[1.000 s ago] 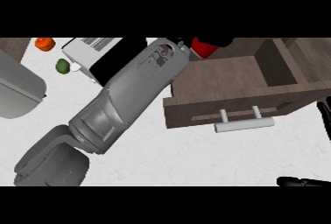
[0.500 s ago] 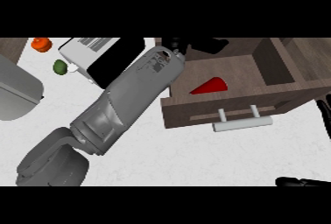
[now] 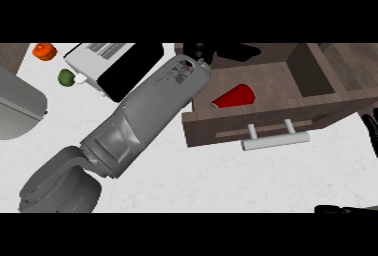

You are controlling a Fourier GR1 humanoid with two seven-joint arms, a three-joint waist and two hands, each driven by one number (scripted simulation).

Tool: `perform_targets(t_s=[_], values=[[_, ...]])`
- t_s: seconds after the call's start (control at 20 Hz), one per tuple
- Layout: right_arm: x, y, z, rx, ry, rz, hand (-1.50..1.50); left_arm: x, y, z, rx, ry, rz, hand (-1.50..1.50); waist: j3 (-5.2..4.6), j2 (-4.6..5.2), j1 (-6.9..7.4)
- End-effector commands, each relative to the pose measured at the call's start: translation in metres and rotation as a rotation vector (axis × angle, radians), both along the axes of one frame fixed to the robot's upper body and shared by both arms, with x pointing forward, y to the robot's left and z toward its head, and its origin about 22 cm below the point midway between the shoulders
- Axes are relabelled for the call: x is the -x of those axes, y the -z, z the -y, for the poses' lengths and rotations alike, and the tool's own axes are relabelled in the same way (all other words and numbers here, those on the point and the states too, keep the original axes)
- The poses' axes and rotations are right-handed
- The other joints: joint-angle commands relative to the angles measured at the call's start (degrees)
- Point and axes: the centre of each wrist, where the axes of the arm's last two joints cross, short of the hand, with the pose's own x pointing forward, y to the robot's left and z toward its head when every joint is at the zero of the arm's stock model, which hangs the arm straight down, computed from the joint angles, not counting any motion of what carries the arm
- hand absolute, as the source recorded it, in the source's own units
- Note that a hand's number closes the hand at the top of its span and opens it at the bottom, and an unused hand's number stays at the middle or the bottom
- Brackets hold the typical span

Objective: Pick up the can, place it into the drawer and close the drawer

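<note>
So the red can (image 3: 236, 95) is in the drawer (image 3: 295, 90) now, lying on its side near the left part of the tray, about 1 o'clock from the middle of my view. That's the pick and place part done, as far as I can judge. My left hand (image 3: 203, 51) is up at 12 o'clock past the drawer's back edge, apart from the can, and honestly I can't tell how the fingers sit, it's just a dark blob. My right hand (image 3: 347, 210) only peeks in at 4 o'clock, same story. What's left: the drawer is wide open, white handle (image 3: 273, 141) sticking out over the counter (image 3: 221, 180), so it needs pushing shut.
</note>
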Motion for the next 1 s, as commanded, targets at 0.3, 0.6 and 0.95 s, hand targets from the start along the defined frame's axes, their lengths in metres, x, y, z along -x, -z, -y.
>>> perform_targets(t_s=[0.3, 0.6, 0.95], values=[[0.000, -0.025, -0.008, 0.307, 0.029, 0.124, -1.50, 0.003, -0.002, 0.003, 0.106, 0.005, -0.022, -1.50, -0.08, -0.15, 1.40], [0.001, -0.041, -0.014, 0.464, 0.048, 0.162, -1.50, 0.005, 0.000, 0.003, 0.147, 0.016, -0.004, -1.50, -0.13, -0.55, 2.51], [-0.016, -0.029, -0.026, 0.732, 0.067, 0.169, -1.50, 0.005, -0.015, 0.009, 0.166, -0.006, 0.038, -1.50, -0.11, -0.86, 4.34]])
